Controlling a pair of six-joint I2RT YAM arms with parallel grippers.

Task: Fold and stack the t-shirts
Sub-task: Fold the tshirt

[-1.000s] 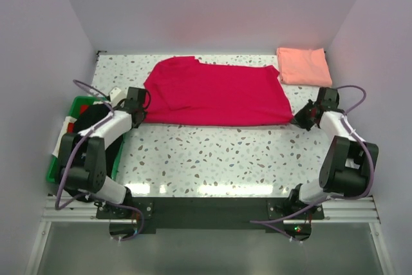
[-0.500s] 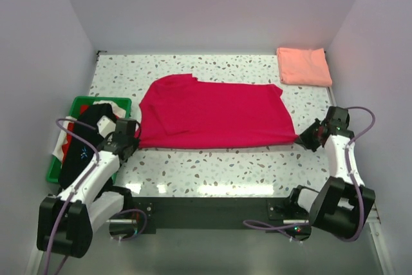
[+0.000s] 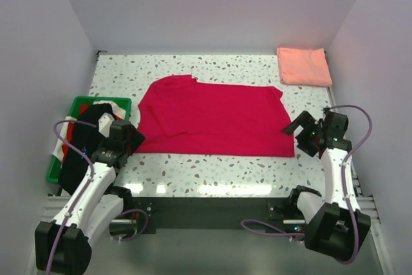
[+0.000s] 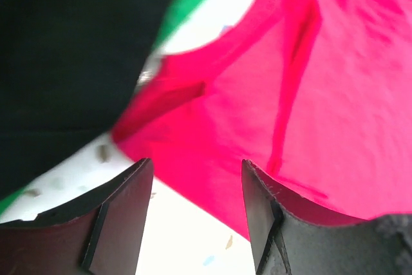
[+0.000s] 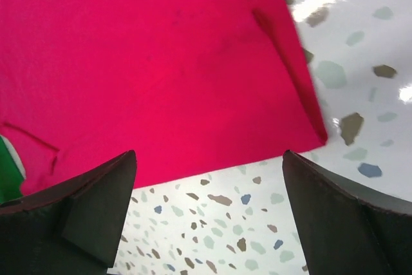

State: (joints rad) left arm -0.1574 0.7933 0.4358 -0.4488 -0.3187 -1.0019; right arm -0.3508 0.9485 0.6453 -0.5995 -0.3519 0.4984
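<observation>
A crimson red t-shirt (image 3: 212,117) lies spread flat across the middle of the speckled table (image 3: 212,172). A folded salmon pink t-shirt (image 3: 303,66) rests at the far right corner. My left gripper (image 3: 129,138) hangs open just off the red shirt's near left corner, with nothing between its fingers (image 4: 122,210); the wrist view shows the red cloth (image 4: 335,94) past the tips. My right gripper (image 3: 297,134) is open beside the shirt's near right corner, above bare table, the red shirt (image 5: 148,69) lying ahead of it.
A green plastic crate (image 3: 61,152) holding dark and light clothes sits at the left table edge, right beside my left arm. White walls close in the table on three sides. The arms' black base rail (image 3: 206,210) runs along the near edge.
Both grippers have let go of the red shirt's near corners and opened. The shirt has been drawn toward the near edge and now lies flat; both arms pulled back.
</observation>
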